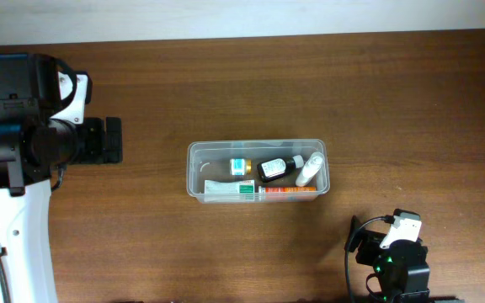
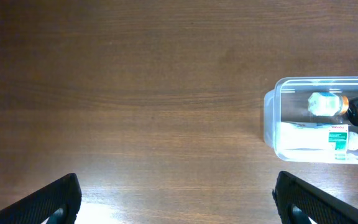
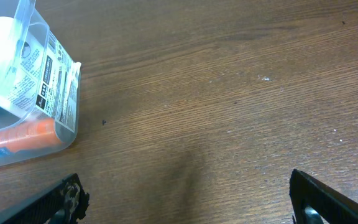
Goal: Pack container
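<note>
Dark wooden table (image 1: 310, 84) holds the container (image 1: 191, 172); left claw (image 2: 178, 202) and right claw (image 3: 188, 202) gape empty.

Overhead: left arm (image 1: 15, 143) sits at 9 o'clock, its white link running down toward 7 and its wrist aimed at 3. Wrist view: left gripper (image 2: 176, 202) is spread wide, with dark fingers (image 2: 55, 202) at 7 and 5. Overhead: right arm (image 1: 394, 261) is folded compact at 5 o'clock. The right gripper (image 3: 188, 199) is likewise spread wide.
</note>
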Available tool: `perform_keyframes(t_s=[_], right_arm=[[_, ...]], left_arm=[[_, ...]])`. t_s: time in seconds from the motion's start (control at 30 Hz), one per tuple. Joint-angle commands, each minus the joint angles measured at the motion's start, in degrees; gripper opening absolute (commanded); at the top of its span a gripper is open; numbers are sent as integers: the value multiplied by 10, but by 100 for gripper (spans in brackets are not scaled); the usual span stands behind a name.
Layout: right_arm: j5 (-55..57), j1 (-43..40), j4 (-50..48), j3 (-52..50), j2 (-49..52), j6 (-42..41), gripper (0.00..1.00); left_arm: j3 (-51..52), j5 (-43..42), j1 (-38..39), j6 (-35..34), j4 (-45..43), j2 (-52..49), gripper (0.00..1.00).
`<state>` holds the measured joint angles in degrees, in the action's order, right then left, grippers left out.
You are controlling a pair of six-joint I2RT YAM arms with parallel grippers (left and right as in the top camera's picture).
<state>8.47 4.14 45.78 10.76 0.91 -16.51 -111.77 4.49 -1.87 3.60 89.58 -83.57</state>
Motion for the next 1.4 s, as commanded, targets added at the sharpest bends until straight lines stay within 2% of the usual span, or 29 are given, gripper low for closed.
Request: perform_keyframes(t_s=[0.0, 0.43, 0.67, 0.8, 0.97, 1.03, 1.13, 1.37], right_arm=[[-3, -5, -2, -6, -7, -4, 98], [-3, -5, -2, -6, -7, -4, 98], [-3, -5, -2, -6, -7, -5, 98], [-3, -5, -2, -6, -7, -4, 98], [-3, -5, -3, -6, -7, -4, 98], [-3, -5, -3, -6, -7, -5, 98], [-3, -5, -2, -6, -7, -5, 98], [-3, -5, -3, -6, -7, -4, 98]], left_arm=[[-5, -2, -3, -3, -1, 4, 100], [-5, -2, -3, -3, -1, 8, 100], [38, 18, -3, 3, -12, 87, 100], [156, -14, -7, 3, -138, 187, 100], [369, -88, -30, 27, -328, 337, 100], [441, -98, -37, 27, -370, 392, 100], [537, -104, -43, 26, -403, 476, 100], [673, -113, -43, 24, -403, 635, 100]])
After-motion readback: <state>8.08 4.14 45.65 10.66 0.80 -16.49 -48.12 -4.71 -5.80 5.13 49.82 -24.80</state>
